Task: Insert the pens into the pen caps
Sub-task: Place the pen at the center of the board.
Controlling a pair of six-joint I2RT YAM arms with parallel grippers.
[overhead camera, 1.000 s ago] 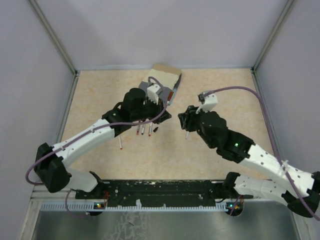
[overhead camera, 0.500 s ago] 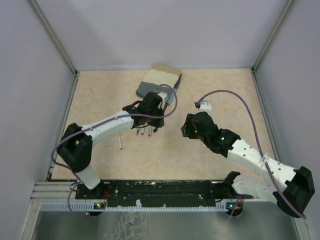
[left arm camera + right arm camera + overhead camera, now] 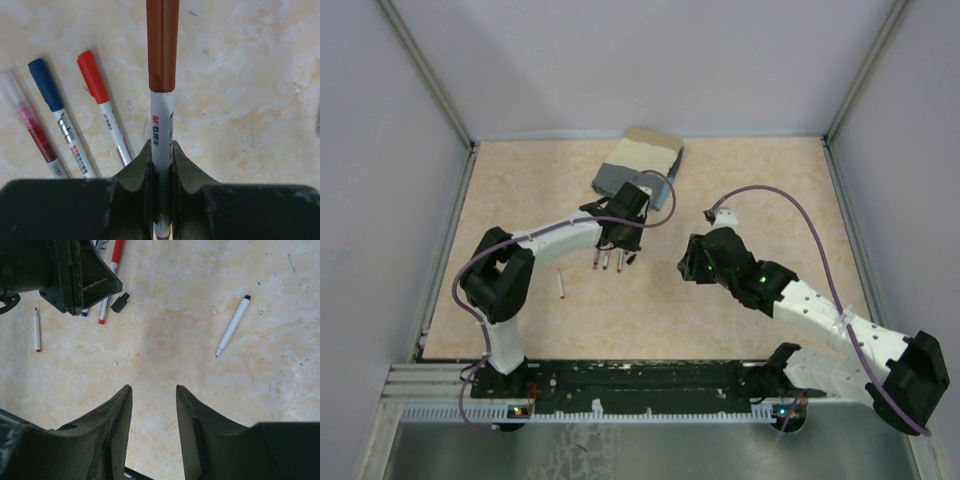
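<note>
The left tool [image 3: 161, 150] is clamped on a white-barrelled pen [image 3: 162, 120], one finger pressed to each side of the barrel. The pen runs straight out ahead of the tool. A brown-red cap [image 3: 162, 45] covers its far end and reaches past the top edge of the left wrist view. On the desk [image 3: 250, 100], to the left of the held pen, three more pens lie side by side. The red-capped pen [image 3: 95, 80] is nearest, the blue-capped pen [image 3: 46, 82] is next, and a clear-capped pen [image 3: 32, 127] showing pink-red inside lies at the frame's edge.

The right tool [image 3: 153, 390] has its fingers apart with nothing between them, over bare desk. A black-ended pen [image 3: 231, 326] lies ahead and to its right, well apart from the fingers. A small black cap [image 3: 120, 302] lies ahead and to the left, just beside the left tool's body. A small red-ended pen [image 3: 36, 330] lies alone farther left.

Only the top view shows both arms reaching toward the middle of the desk, their tools near each other but apart. It also shows a folded cloth [image 3: 638, 165] at the far edge beyond the left tool. The grip on the barrel can be made out only in the left wrist view. The black-ended pen shows only in the right wrist view, since the right arm hides it from above.
</note>
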